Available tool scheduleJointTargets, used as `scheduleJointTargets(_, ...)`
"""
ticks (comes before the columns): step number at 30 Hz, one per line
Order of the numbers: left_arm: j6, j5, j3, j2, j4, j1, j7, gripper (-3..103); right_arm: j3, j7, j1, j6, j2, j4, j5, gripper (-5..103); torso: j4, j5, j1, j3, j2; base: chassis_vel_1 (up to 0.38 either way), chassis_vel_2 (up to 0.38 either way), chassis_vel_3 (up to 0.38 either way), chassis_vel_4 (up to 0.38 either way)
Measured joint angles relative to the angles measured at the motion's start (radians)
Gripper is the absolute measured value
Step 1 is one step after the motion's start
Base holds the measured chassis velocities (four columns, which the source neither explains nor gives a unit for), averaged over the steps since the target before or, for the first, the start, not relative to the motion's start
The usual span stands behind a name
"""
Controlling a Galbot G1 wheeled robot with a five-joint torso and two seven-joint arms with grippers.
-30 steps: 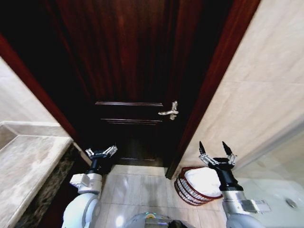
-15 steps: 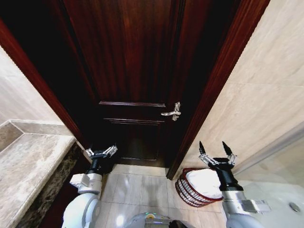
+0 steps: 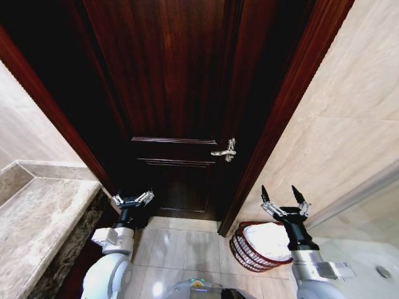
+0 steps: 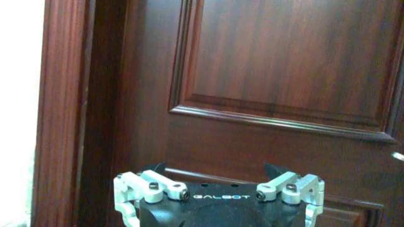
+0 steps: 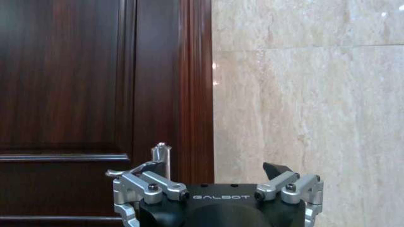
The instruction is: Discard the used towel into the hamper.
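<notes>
We are seeing a glossy beige tiled floor (image 3: 181,246) carrying a small round reddish-brown woven hamper (image 3: 244,252), which is sitting by the dark wooden doorframe (image 3: 274,118).

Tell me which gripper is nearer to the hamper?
Right. The right gripper hovers open just above the hamper; the left gripper, also open, is across the floor by the door.

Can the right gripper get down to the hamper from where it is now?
Probably yes: the right gripper is open and empty, raised just in front of the hamper, which stands on the floor with nothing between them.
</notes>
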Motion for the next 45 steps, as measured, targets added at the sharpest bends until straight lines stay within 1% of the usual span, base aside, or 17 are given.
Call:
scheduleJointTargets(7, 0.0, 0.0, 0.0, 0.0, 0.0, 0.0, 0.0, 100, 0.0, 0.0, 0.0, 0.0, 0.0, 0.0, 0.0, 100, -0.0003, 0.0, 0.005, 0.009, 0.013, 0.0, 0.0, 0.0, 0.0)
scheduleJointTargets(22, 0.0, 0.0, 0.0, 0.0, 0.0, 0.0, 0.0, 100, 0.0, 0.0, 0.0, 0.0, 0.0, 0.0, 0.0, 100, 0.0003, 0.0, 0.004, 0.008, 0.012, 0.0, 0.0, 0.0, 0.0)
scheduleJointTargets(26, 0.0, 0.0, 0.0, 0.0, 0.0, 0.0, 0.0, 100, 0.0, 0.0, 0.0, 0.0, 0.0, 0.0, 0.0, 100, 0.0003, 0.0, 0.0, 0.003, 0.003, 0.0, 0.0, 0.0, 0.0)
scheduleJointTargets(29, 0.0, 0.0, 0.0, 0.0, 0.0, 0.0, 0.0, 100, 0.0, 0.0, 0.0, 0.0, 0.0, 0.0, 0.0, 100, 0.0003, 0.0, -0.01, -0.008, -0.019, 0.0, 0.0, 0.0, 0.0)
scheduleJointTargets(30, 0.0, 0.0, 0.0, 0.0, 0.0, 0.0, 0.0, 100, 0.0, 0.0, 0.0, 0.0, 0.0, 0.0, 0.0, 100, 0.0003, 0.0, -0.01, -0.008, -0.019, 0.0, 0.0, 0.0, 0.0)
scheduleJointTargets(33, 0.0, 0.0, 0.0, 0.0, 0.0, 0.0, 0.0, 100, 0.0, 0.0, 0.0, 0.0, 0.0, 0.0, 0.0, 100, 0.0003, 0.0, -0.021, -0.021, -0.043, 0.0, 0.0, 0.0, 0.0)
scheduleJointTargets(34, 0.0, 0.0, 0.0, 0.0, 0.0, 0.0, 0.0, 100, 0.0, 0.0, 0.0, 0.0, 0.0, 0.0, 0.0, 100, 0.0003, 0.0, -0.021, -0.021, -0.043, 0.0, 0.0, 0.0, 0.0)
scheduleJointTargets(37, 0.0, 0.0, 0.0, 0.0, 0.0, 0.0, 0.0, 100, 0.0, 0.0, 0.0, 0.0, 0.0, 0.0, 0.0, 100, 0.0003, 0.0, -0.028, -0.03, -0.06, 0.0, 0.0, 0.0, 0.0)
scheduleJointTargets(42, 0.0, 0.0, 0.0, 0.0, 0.0, 0.0, 0.0, 100, 0.0, 0.0, 0.0, 0.0, 0.0, 0.0, 0.0, 100, 0.0005, 0.0, -0.029, -0.028, -0.056, 0.0, 0.0, 0.0, 0.0)
scheduleJointTargets(45, 0.0, 0.0, 0.0, 0.0, 0.0, 0.0, 0.0, 100, 0.0, 0.0, 0.0, 0.0, 0.0, 0.0, 0.0, 100, 0.0005, 0.0, -0.02, -0.017, -0.036, 0.0, 0.0, 0.0, 0.0)
